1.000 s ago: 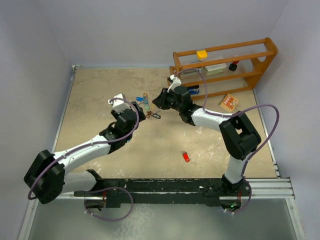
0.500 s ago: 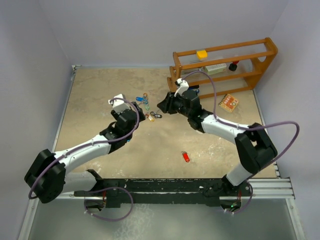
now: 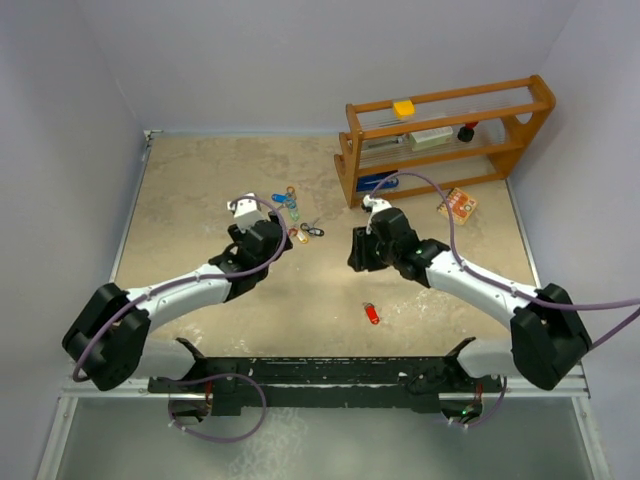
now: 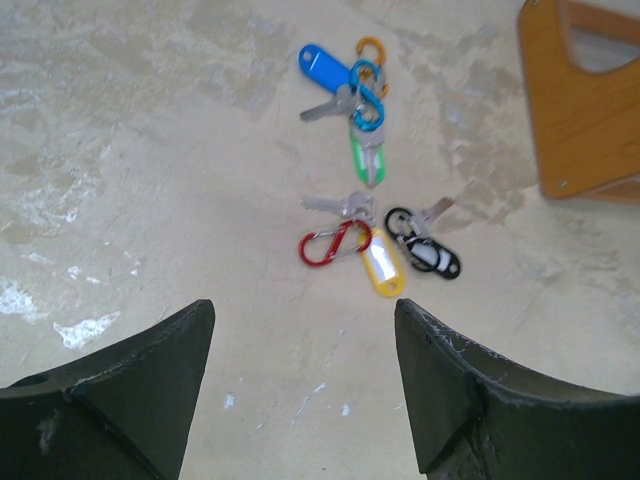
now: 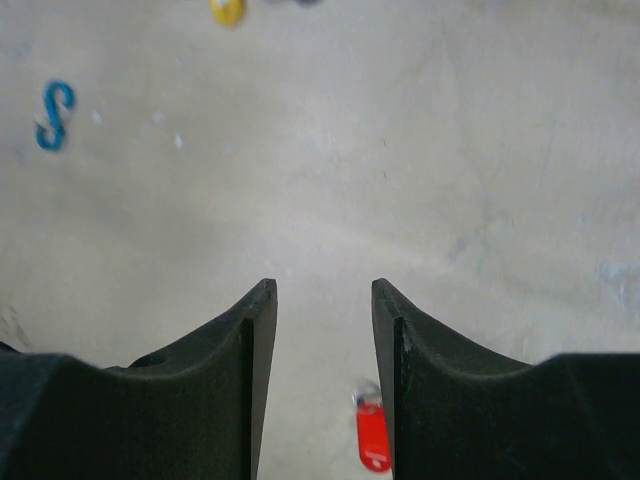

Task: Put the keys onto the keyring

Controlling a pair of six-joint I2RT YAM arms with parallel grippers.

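Several keys lie in a cluster (image 3: 296,215) on the table. In the left wrist view I see a blue-tagged key (image 4: 325,68), a green-tagged key (image 4: 367,160), a yellow tag (image 4: 383,268), a black tag (image 4: 435,255) and a bare silver key (image 4: 340,205), mixed with red (image 4: 333,245), blue (image 4: 366,90) and orange clips. My left gripper (image 4: 302,310) (image 3: 280,236) is open and empty just short of them. A red-tagged key (image 3: 371,313) (image 5: 372,435) lies alone. My right gripper (image 5: 320,290) (image 3: 357,256) is open and empty, above the table and apart from it.
A wooden shelf rack (image 3: 450,135) stands at the back right, its side panel in the left wrist view (image 4: 585,100). An orange patterned card (image 3: 457,205) lies by it. A loose blue S-clip (image 5: 52,115) lies on the table to the right gripper's left.
My right arm has drawn back from the key cluster toward the near right, empty. My left gripper has lowered slightly.
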